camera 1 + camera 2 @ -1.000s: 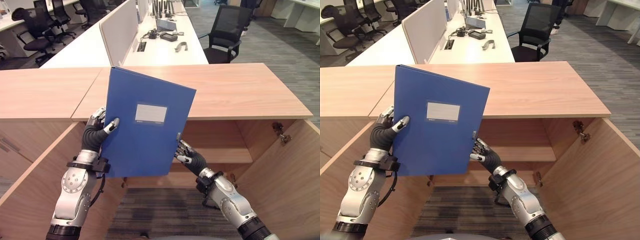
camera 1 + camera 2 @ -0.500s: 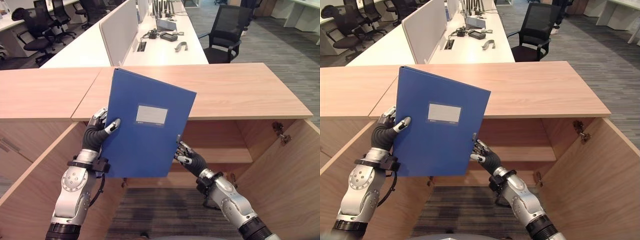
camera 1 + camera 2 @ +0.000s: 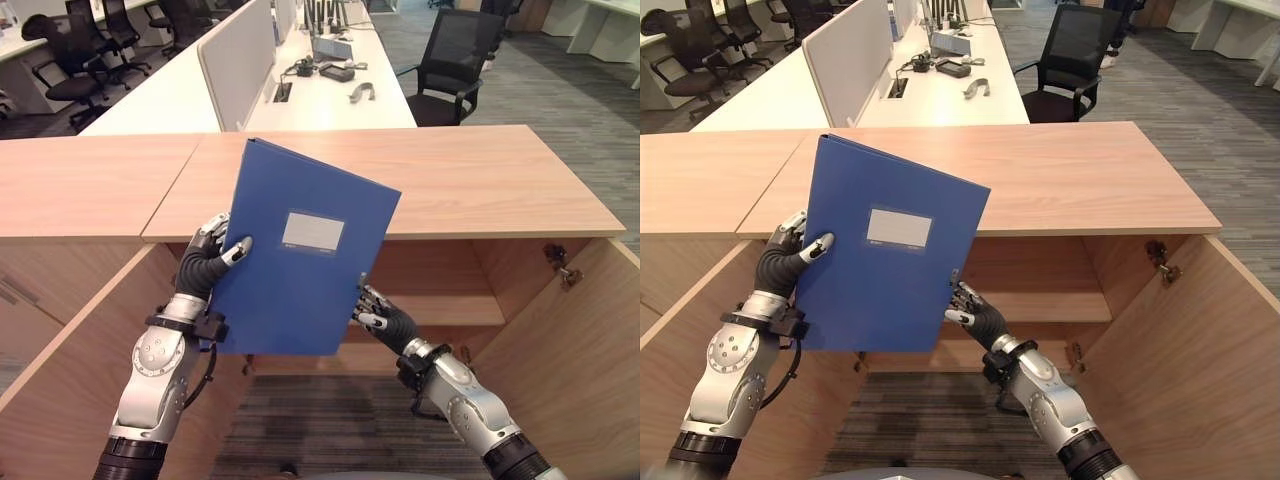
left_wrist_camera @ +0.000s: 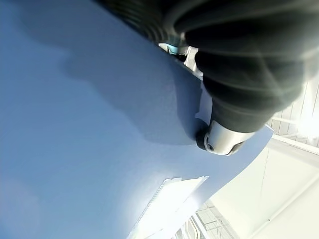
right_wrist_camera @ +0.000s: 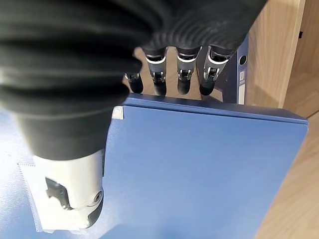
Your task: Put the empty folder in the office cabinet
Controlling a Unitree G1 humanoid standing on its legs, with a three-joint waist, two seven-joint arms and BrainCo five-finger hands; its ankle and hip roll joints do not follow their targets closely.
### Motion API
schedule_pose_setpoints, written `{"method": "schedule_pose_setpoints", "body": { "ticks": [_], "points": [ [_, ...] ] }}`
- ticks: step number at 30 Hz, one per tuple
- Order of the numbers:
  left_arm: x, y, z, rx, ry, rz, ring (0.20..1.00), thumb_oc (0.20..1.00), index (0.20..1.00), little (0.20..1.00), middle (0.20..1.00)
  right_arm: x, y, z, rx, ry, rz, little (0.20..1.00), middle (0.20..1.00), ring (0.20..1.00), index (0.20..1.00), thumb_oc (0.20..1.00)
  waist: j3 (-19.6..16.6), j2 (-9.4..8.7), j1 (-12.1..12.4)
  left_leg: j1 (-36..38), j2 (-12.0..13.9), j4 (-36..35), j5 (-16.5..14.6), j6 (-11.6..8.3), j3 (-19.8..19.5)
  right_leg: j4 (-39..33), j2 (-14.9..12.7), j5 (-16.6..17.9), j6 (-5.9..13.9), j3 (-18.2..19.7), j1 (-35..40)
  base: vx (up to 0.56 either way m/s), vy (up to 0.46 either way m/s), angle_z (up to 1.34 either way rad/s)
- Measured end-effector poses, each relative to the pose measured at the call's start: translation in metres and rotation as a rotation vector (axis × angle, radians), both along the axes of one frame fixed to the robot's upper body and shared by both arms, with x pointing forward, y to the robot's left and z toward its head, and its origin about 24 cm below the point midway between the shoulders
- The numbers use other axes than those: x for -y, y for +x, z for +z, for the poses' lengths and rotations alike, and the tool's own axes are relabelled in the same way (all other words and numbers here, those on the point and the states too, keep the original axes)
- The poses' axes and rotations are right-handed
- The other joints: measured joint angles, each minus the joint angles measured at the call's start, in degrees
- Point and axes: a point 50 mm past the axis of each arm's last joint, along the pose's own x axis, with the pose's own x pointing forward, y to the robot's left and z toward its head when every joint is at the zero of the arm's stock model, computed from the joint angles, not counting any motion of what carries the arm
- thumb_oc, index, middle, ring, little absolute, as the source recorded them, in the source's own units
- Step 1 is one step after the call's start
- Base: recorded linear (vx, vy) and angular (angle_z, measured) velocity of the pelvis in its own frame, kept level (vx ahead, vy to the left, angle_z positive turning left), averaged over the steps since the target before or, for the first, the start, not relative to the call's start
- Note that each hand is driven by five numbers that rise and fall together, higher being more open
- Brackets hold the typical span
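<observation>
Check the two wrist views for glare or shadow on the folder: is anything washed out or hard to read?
Left wrist view: the left hand throws a soft dark shadow across the blue folder, and the background past the folder's edge is blown out white. Right wrist view: evenly lit, the right hand has its fingers over the folder's edge, and the label looks pale and unreadable.

The folder (image 3: 305, 250) has shifted toward the right of the frame and sits a touch lower: its top corner was near the upper left of centre and now lies closer to the middle. It leans a little further clockwise. The left hand (image 3: 212, 262) has moved right and slightly down with it, thumb on the front cover. The right hand (image 3: 375, 313) has barely moved at the folder's lower right edge.
</observation>
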Motion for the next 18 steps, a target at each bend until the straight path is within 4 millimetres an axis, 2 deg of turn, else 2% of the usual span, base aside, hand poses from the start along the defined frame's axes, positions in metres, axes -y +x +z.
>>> {"method": "schedule_pose_setpoints", "body": {
  "ticks": [8, 12, 14, 18],
  "points": [
    [0.008, 0.000, -0.005, -0.032, 0.022, -0.036, 0.200, 0.200, 0.200, 0.200, 0.200, 0.004, -0.004, -0.012, -0.049, -0.013, -0.018, 1.000, 1.000, 1.000, 1.000, 1.000, 0.2, -0.66, 0.0, -0.1, 0.0, 0.0, 0.0, 0.00, 0.0, 0.0, 0.0, 0.0, -0.01, 0.0, -0.1, 0.00, 0.000, 0.00],
    [0.021, 0.000, -0.011, -0.056, 0.036, -0.120, 0.200, 0.200, 0.200, 0.200, 0.200, -0.002, -0.004, -0.026, -0.101, -0.006, -0.032, 1.000, 1.000, 1.000, 1.000, 1.000, 0.2, -0.85, 0.0, -0.1, 0.0, 0.0, 0.0, 0.00, 0.0, 0.2, 0.0, 0.0, -0.01, 0.0, -0.1, 0.00, 0.000, 0.00],
    [0.027, -0.001, -0.013, -0.069, 0.037, -0.149, 0.200, 0.200, 0.200, 0.200, 0.200, -0.006, -0.007, -0.040, -0.163, -0.012, -0.060, 1.000, 1.000, 1.000, 1.000, 1.000, 0.2, -0.87, 0.0, -0.1, 0.0, 0.0, 0.0, 0.00, 0.0, 0.2, 0.0, 0.0, -0.01, 0.0, 0.0, 0.00, 0.000, 0.00],
    [0.027, -0.001, -0.013, -0.072, 0.038, -0.149, 0.200, 0.200, 0.200, 0.200, 0.200, -0.004, -0.008, -0.044, -0.172, -0.047, -0.065, 1.000, 1.000, 1.000, 1.000, 1.000, 0.2, -0.87, 0.0, 0.0, 0.0, 0.0, 0.0, 0.00, -0.1, 0.0, 0.0, 0.0, -0.01, -0.1, 0.0, 0.00, 0.000, 0.00]
  ]
}}
